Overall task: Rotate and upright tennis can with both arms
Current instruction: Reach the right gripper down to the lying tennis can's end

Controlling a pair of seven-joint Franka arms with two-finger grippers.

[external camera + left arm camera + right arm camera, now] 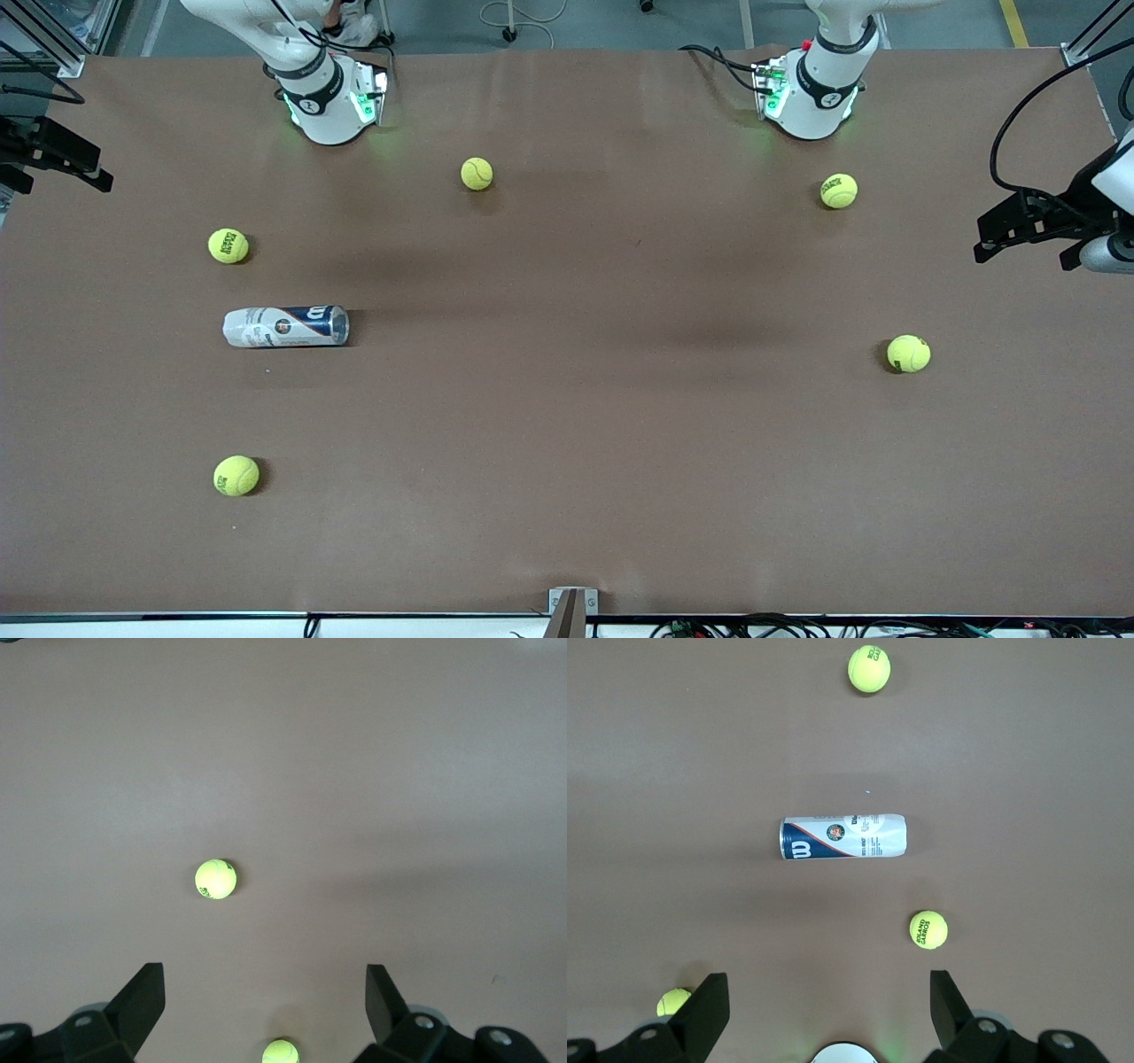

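So I'm sitting here driving the pair remotely and nothing's being touched yet: the tennis can is lying flat on its side on the brown table, toward the right arm's end, with its long axis running along the table's length. One tennis ball is sitting a bit farther from the front camera than the can, another is well nearer to it, both clear of the can. The right gripper is hanging high over the table with its fingers spread wide and nothing between them, and its wrist view is looking straight down on the can. The left gripper is also spread wide and empty, up over the left arm's end where two balls are showing under it, so it's well away from the can. I'm thinking the right arm goes first since it's way closer. What I'm aiming for is coming down centred over the can, jaws across the narrow width, not along the length. That clear plastic is probably slick and squashy, so I'm planning a gentle squeeze and keeping the descent clear of the ball beside it.
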